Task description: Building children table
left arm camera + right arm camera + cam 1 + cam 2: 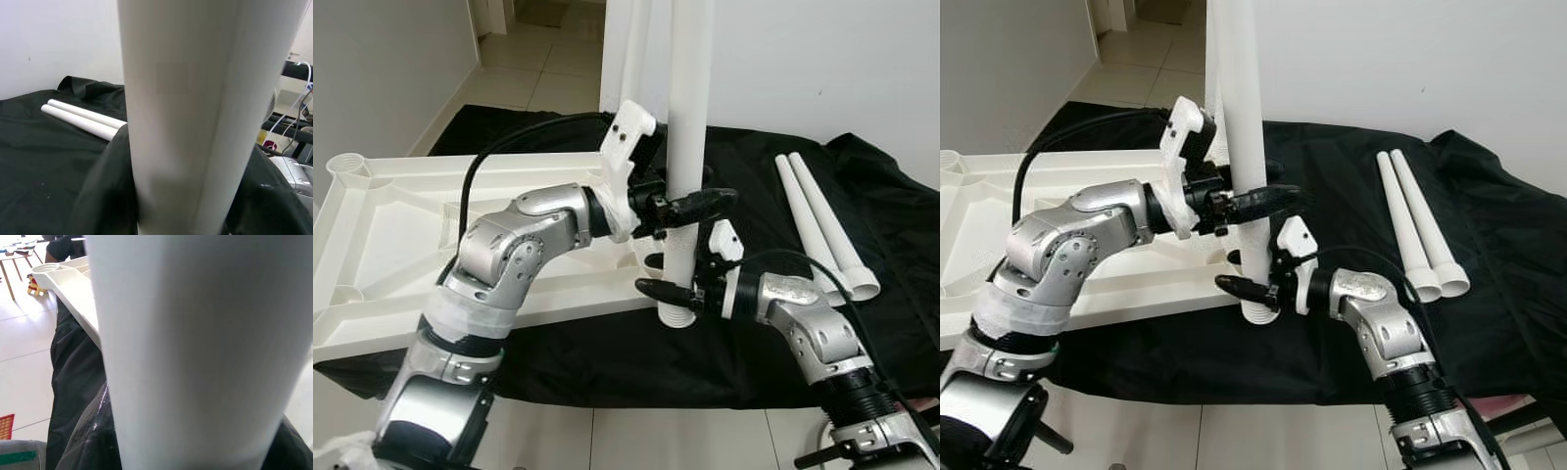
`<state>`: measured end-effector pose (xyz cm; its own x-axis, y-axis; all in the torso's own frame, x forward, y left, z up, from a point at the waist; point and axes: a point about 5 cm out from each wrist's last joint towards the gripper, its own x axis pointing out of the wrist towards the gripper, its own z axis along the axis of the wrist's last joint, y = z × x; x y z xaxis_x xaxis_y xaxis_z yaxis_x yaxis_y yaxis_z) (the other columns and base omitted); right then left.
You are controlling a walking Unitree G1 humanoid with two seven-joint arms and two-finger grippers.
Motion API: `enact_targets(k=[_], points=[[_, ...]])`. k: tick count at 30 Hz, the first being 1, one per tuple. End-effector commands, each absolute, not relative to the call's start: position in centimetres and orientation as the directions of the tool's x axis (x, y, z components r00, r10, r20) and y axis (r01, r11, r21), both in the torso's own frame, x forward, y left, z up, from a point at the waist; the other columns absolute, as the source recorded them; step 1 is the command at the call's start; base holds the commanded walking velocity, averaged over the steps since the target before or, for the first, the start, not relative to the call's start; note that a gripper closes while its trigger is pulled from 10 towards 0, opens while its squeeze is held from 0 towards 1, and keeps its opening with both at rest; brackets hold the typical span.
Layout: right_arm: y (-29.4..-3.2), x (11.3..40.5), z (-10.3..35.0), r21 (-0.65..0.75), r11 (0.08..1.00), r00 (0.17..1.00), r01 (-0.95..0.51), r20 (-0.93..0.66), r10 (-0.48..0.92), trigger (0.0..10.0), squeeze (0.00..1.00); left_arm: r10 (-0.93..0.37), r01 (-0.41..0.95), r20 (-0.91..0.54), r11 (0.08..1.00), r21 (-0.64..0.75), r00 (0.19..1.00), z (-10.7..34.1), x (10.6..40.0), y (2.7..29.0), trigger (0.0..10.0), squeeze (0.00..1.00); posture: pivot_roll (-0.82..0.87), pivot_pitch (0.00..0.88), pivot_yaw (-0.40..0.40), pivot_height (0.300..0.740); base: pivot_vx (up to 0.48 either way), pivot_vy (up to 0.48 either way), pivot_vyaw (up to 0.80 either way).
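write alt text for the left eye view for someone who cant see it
Both grippers clamp an upright white table leg, the left gripper higher, the right gripper near its threaded lower end. It stands at the corner of an upturned white tabletop on a black cloth; two spare legs lie to the right.

Upright table leg (689, 117): smooth matt white plastic, ribbed at its lower end. Tabletop (391, 225): moulded white plastic, slight sheen. Cloth (783, 323): black fabric, matt, creased. Floor tiles (548, 59): pale, glossy.
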<state>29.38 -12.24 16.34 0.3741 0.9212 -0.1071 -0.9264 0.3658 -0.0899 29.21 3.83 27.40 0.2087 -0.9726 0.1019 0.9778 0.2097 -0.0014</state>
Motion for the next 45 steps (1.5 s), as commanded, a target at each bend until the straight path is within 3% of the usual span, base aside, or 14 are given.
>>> enact_targets(k=[1,7,8,10,11,19,20,22,25,36,39,45], points=[[-12.4,29.2,16.5,-0.101,0.359,0.369,-0.928,-0.109,0.923,10.0,0.00,-0.994,0.997,0.089,-0.063,0.048,-0.068,27.7,27.9,3.4,0.0,0.00,0.03,0.000,-0.062,0.740,0.000,0.000,0.00],[-12.8,29.5,16.6,-0.091,0.399,0.407,-0.912,-0.097,0.908,10.0,0.00,-0.997,0.998,0.076,-0.006,0.068,-0.011,27.9,28.5,3.4,0.0,0.00,0.03,0.000,-0.057,0.740,0.000,0.000,0.00],[-13.0,30.0,16.8,-0.090,0.439,0.447,-0.894,-0.084,0.891,10.0,0.00,-0.997,0.995,0.062,0.048,0.088,0.042,28.2,29.1,3.4,0.0,0.00,0.03,0.000,-0.057,0.740,0.000,0.000,0.00],[-13.1,30.3,17.0,-0.084,0.464,0.470,-0.882,-0.065,0.880,10.0,0.00,-0.996,0.993,0.060,0.075,0.092,0.070,28.5,29.4,3.4,0.1,0.00,0.03,0.000,-0.056,0.740,0.000,0.000,0.00],[-13.1,30.6,17.3,-0.071,0.487,0.491,-0.870,-0.041,0.870,10.0,1.00,-0.991,0.989,0.064,0.118,0.085,0.113,29.0,29.8,3.3,10.0,0.00,0.03,0.000,-0.056,0.740,0.000,0.000,0.00],[-13.1,31.2,18.5,-0.075,0.549,0.549,-0.832,0.028,0.836,10.0,1.00,-0.963,0.963,0.031,0.268,0.006,0.268,30.5,31.3,3.2,10.0,0.00,0.03,0.000,-0.052,0.740,0.000,0.000,0.00],[-13.0,31.4,18.7,-0.080,0.576,0.574,-0.813,0.047,0.817,10.0,0.00,-0.956,0.956,0.034,0.292,-0.018,0.293,30.8,31.6,3.3,10.0,0.00,0.03,0.000,-0.050,0.740,0.000,0.000,0.00],[-13.0,31.6,19.0,-0.076,0.601,0.598,-0.795,0.068,0.799,10.0,0.00,-0.945,0.946,0.040,0.322,-0.035,0.323,31.1,32.0,3.4,10.0,0.00,0.03,0.000,-0.050,0.740,0.000,0.000,0.00],[-12.4,32.2,19.5,-0.048,0.680,0.671,-0.732,0.122,0.731,10.0,0.00,-0.898,0.900,0.075,0.428,-0.086,0.434,32.0,33.3,3.7,10.0,0.00,0.03,0.000,-0.050,0.740,0.000,0.000,0.00],[-9.8,33.4,19.9,-0.019,0.808,0.797,-0.589,0.151,0.584,10.0,0.00,-0.765,0.774,0.121,0.631,-0.051,0.632,34.2,35.4,3.3,10.0,0.00,0.03,0.000,-0.053,0.740,0.000,0.000,0.00],[-8.7,34.4,20.5,0.010,0.885,0.873,-0.465,0.174,0.457,10.0,0.00,-0.694,0.702,0.117,0.711,-0.045,0.711,34.5,36.1,2.5,10.0,0.00,0.03,0.000,-0.048,0.740,0.000,0.000,0.00],[-7.9,35.0,21.2,-0.006,0.941,0.922,-0.339,0.194,0.334,10.0,0.00,-0.665,0.670,0.126,0.742,0.004,0.736,34.5,35.9,1.1,10.0,0.00,0.03,0.000,-0.043,0.740,0.000,0.000,0.00]])
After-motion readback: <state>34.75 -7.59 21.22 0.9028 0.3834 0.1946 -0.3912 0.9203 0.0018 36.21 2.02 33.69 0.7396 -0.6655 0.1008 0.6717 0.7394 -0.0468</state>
